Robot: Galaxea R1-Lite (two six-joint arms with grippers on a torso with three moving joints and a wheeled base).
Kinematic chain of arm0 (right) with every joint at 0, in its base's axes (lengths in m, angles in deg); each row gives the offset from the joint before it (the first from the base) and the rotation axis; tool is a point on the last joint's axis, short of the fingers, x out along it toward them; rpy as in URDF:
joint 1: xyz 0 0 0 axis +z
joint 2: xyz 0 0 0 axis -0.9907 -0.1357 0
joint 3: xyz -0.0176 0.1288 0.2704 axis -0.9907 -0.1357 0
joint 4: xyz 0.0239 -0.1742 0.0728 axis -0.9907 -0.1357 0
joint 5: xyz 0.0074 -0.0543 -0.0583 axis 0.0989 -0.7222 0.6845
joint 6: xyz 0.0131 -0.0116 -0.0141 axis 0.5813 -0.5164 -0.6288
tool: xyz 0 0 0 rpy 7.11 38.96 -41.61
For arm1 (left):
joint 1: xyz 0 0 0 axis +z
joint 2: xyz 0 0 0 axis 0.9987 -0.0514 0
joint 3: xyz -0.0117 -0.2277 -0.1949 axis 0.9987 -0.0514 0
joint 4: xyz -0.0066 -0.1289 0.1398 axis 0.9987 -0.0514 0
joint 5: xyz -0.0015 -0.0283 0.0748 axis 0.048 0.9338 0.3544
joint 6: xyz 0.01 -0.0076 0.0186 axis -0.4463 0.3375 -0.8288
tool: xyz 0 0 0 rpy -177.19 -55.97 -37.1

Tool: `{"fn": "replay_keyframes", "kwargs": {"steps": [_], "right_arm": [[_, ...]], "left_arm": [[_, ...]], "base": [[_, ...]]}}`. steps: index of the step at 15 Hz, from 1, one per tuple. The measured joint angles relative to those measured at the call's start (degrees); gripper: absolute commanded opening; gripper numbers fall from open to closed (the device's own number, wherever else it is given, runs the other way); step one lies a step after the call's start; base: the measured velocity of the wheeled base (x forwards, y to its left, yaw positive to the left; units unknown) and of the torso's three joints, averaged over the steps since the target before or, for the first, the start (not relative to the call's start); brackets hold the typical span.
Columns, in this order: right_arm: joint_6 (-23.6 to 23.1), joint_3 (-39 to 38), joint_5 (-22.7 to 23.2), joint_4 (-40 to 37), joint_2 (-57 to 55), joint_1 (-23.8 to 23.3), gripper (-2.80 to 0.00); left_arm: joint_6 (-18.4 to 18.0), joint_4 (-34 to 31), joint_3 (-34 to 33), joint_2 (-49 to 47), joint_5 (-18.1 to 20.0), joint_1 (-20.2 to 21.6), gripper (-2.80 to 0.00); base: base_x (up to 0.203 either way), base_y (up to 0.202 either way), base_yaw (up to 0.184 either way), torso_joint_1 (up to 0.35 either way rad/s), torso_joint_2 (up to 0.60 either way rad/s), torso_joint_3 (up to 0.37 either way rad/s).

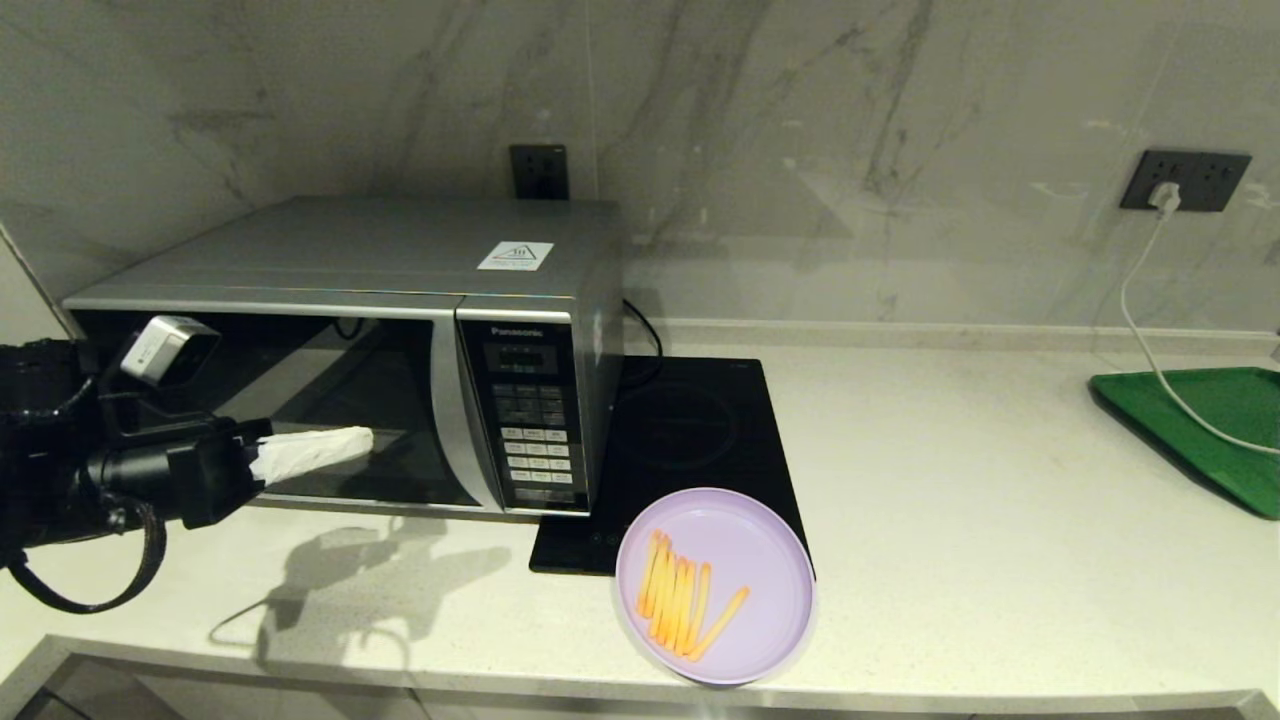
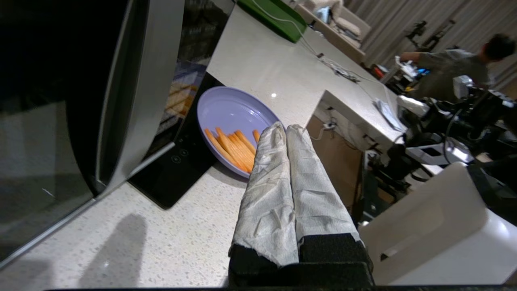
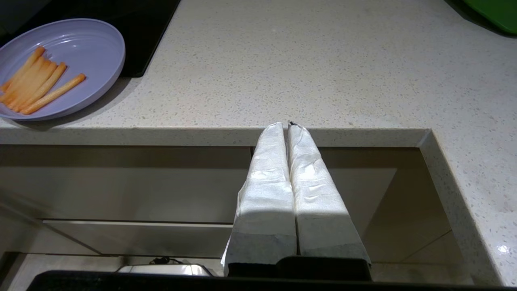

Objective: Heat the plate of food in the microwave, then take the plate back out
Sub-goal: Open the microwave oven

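In the head view the green tray (image 1: 1215, 430) runs off the right edge, so its full outline cannot be seen, and the left arm is cut by the left edge. The right tool (image 3: 287, 125) does not appear in the head view at all. The keypad labels on the microwave (image 1: 400, 300) are too small to read, and its dark door glass hides the interior. The plate (image 1: 745, 560) covers the near right corner of the black cooktop (image 1: 690, 440). In the left wrist view the left tool (image 2: 284, 128) hides part of the fries (image 2: 232, 147).
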Motion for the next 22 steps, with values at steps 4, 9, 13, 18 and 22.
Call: {"fn": "replay_keyframes", "kwargs": {"steps": [4, 9, 13, 18, 22], "right_arm": [[0.01, 0.00, -0.01, 0.02, 0.00, -0.02, -2.80], [0.02, 0.00, -0.01, 0.02, 0.00, -0.02, -2.80], [0.02, 0.00, -0.04, 0.00, 0.00, 0.00, -2.80], [0.02, 0.00, -0.02, 0.01, 0.00, -0.02, -2.80], [0.02, 0.00, 0.01, 0.00, 0.00, 0.00, -2.80]], "left_arm": [[-0.03, 5.97, 0.00, -4.80, 0.59, -0.96, -2.80], [-2.61, 9.24, -0.20, -8.87, 0.44, -0.80, 0.00], [-2.76, 9.48, -0.25, -10.55, 0.57, -0.91, 0.00], [-5.01, 13.18, 1.34, -12.13, 0.72, -1.90, 0.00], [-6.12, 21.77, 1.10, -14.58, 0.70, -3.43, 0.00]], "base": [[0.000, 0.000, 0.000, 0.000, 0.00, 0.000], [0.000, 0.000, 0.000, 0.000, 0.00, 0.000], [0.000, 0.000, 0.000, 0.000, 0.00, 0.000], [0.000, 0.000, 0.000, 0.000, 0.00, 0.000], [0.000, 0.000, 0.000, 0.000, 0.00, 0.000]]}}
